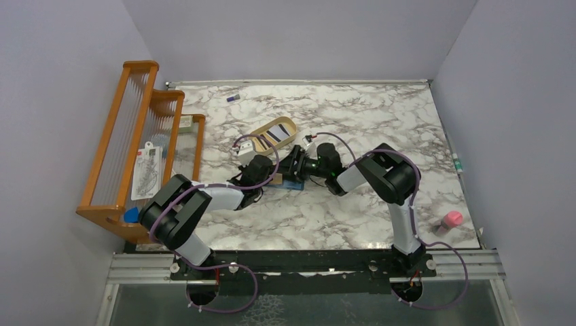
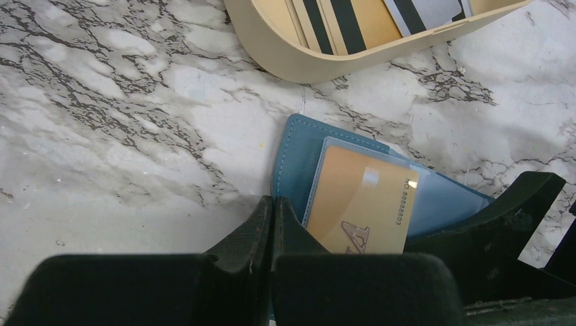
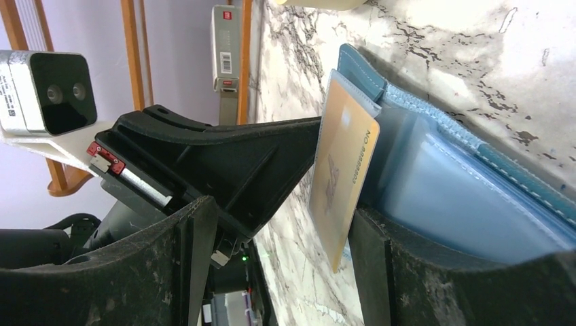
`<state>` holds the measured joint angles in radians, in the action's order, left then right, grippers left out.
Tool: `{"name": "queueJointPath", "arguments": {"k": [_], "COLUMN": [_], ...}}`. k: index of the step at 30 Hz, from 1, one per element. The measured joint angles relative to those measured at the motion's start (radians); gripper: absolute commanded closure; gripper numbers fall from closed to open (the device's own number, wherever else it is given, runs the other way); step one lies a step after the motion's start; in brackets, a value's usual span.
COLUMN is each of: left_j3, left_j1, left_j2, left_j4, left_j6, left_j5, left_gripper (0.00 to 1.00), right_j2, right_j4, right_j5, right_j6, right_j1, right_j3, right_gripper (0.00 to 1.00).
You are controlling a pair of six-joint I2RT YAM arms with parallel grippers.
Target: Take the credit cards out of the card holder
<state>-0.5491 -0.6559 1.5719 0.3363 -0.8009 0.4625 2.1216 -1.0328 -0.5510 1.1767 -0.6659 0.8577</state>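
Observation:
The teal card holder (image 1: 291,183) lies open on the marble table between my two grippers. In the left wrist view a tan credit card (image 2: 360,204) sits partly out of the holder's (image 2: 295,149) clear pocket. My left gripper (image 2: 272,204) is shut, its fingertips pressed together at the holder's left edge; it also shows in the top view (image 1: 268,178). My right gripper (image 3: 285,272) is open, and the tan card (image 3: 343,170) hangs between its jaws, close to the right finger (image 3: 380,272). The holder's pale blue pockets (image 3: 462,197) lie behind that finger. Several striped cards (image 2: 353,20) lie in the tan tray.
The tan oval tray (image 1: 275,132) sits just beyond the holder, its rim (image 2: 306,61) near the left gripper. An orange wooden rack (image 1: 136,142) stands at the left edge. A pink object (image 1: 452,219) lies at the right front, and a small purple item (image 1: 233,98) at the back.

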Motion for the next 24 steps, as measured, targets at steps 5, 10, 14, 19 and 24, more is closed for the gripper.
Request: {"name": "queueJointPath", "arguments": {"k": [5, 10, 14, 19, 24], "left_j3": [0.0, 0.0, 0.0, 0.001, 0.006], "left_j1": [-0.001, -0.001, -0.001, -0.001, -0.001], "left_j2": [0.0, -0.004, -0.009, -0.01, -0.02], "left_j4": [0.0, -0.011, -0.021, -0.024, -0.034], "left_j6": [0.0, 0.0, -0.002, -0.006, -0.007], "left_j5": [0.001, 0.024, 0.033, 0.035, 0.038], "left_gripper": [1.0, 1.0, 1.0, 1.0, 1.0], "right_j2": [-0.01, -0.008, -0.002, 0.01, 0.022], "right_j4": [0.121, 0.305, 0.38, 0.357, 0.287], "right_j5": [-0.001, -0.024, -0.042, -0.073, -0.096], "right_j6": [-0.01, -0.035, -0.05, -0.047, -0.033], "right_j1": [0.0, 0.0, 0.0, 0.006, 0.009], "right_j3": [0.042, 0.131, 0.172, 0.176, 0.162], "right_gripper": [0.25, 0.25, 0.25, 0.26, 0.26]}}
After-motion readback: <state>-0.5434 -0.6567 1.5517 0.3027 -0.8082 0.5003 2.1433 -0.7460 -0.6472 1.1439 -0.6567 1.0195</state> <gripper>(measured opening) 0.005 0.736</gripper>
